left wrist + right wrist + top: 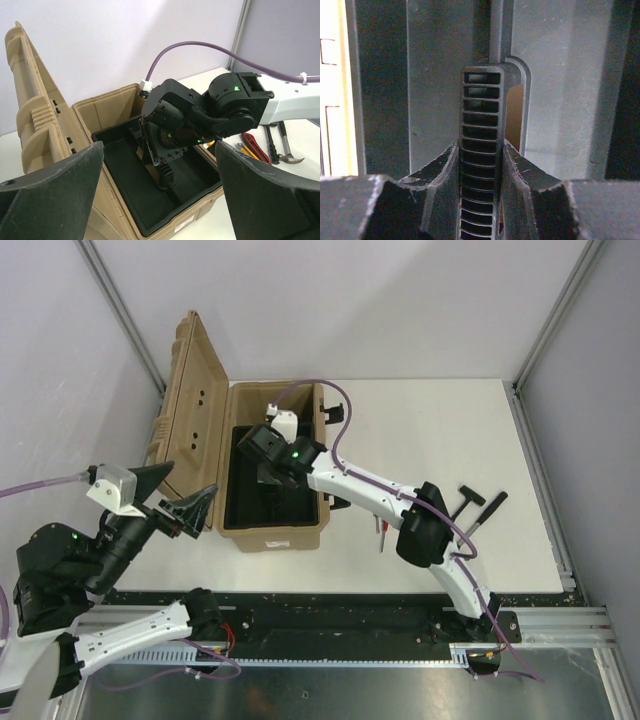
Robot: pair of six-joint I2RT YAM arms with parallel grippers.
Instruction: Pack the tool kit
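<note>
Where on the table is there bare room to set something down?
Bare: the far right of the table, between the case and the right edge, beyond the tools. Crowded: the tray, where the right gripper clamps a handle.

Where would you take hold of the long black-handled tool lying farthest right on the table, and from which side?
I'd grip the black-handled tool around mid-handle, coming straight down from above with the jaws set across its diagonal length. It lies flat on the table, and a T-shaped tool crowds its left.
</note>
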